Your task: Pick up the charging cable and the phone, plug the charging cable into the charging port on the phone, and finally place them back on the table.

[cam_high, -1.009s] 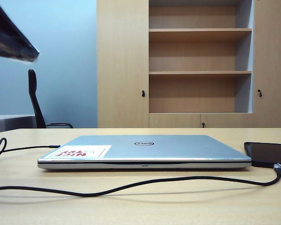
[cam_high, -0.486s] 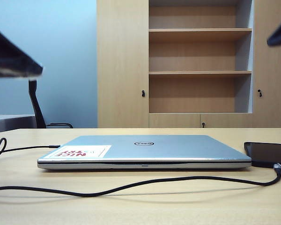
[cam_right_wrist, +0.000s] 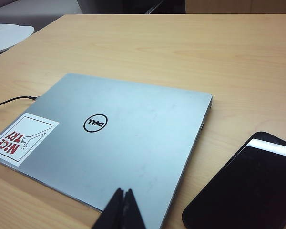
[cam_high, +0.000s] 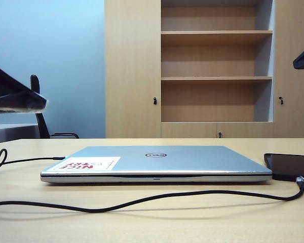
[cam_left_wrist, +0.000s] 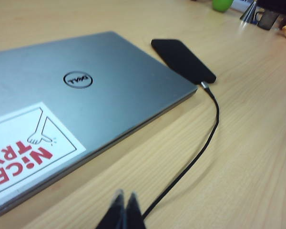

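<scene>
The black phone lies flat on the beige table, right of the laptop. It also shows as the phone in the left wrist view and the phone in the right wrist view. The charging cable runs along the table's front, and its silver plug meets the phone's short edge. My left gripper is shut and empty, hovering above the table beside the cable. My right gripper is shut and empty above the laptop's near edge, apart from the phone.
A closed silver laptop with a red-and-white sticker fills the table's middle. A second cord leads off its left side. Behind stand a wooden shelf cabinet, a black chair and a grey desk. A green object sits far off.
In the exterior view the left arm's dark shape has sunk from the upper left to mid-height. The right arm has come into view at the right edge. Phone and cable lie unmoved.
</scene>
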{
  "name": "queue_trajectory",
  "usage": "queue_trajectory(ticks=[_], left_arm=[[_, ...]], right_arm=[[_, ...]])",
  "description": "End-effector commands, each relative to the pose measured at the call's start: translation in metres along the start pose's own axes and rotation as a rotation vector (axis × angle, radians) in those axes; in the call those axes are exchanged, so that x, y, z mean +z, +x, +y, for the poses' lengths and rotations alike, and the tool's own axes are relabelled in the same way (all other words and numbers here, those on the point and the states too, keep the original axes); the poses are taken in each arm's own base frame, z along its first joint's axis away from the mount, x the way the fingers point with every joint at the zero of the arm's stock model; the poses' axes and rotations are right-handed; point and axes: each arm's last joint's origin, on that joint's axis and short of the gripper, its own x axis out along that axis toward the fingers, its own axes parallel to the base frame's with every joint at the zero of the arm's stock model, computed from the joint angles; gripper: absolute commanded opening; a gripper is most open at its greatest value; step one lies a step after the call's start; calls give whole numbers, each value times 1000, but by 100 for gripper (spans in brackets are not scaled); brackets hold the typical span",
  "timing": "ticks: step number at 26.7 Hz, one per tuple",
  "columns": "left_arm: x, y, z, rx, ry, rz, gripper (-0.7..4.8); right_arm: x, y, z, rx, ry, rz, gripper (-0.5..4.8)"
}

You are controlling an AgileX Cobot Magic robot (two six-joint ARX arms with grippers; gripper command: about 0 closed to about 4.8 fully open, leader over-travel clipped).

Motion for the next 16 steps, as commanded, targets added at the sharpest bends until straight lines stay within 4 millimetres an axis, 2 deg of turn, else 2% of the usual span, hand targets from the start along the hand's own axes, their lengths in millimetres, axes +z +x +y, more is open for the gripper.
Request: queue_trajectory(ticks=[1, 11, 14, 16], left_arm=[[2, 0, 0, -6, 11, -35, -5], [12, -8, 1, 12, 20, -160, -5], [16, -15, 11, 99, 7, -208, -6], [17, -26, 25, 245, -8, -247, -6]], right_arm=[[4, -1, 1, 3, -6, -24, -1], [4, -1, 1, 3, -6, -24, -1], [4, -1, 1, 3, -6, -24, -1], [4, -1, 1, 3, -6, -24, -1]])
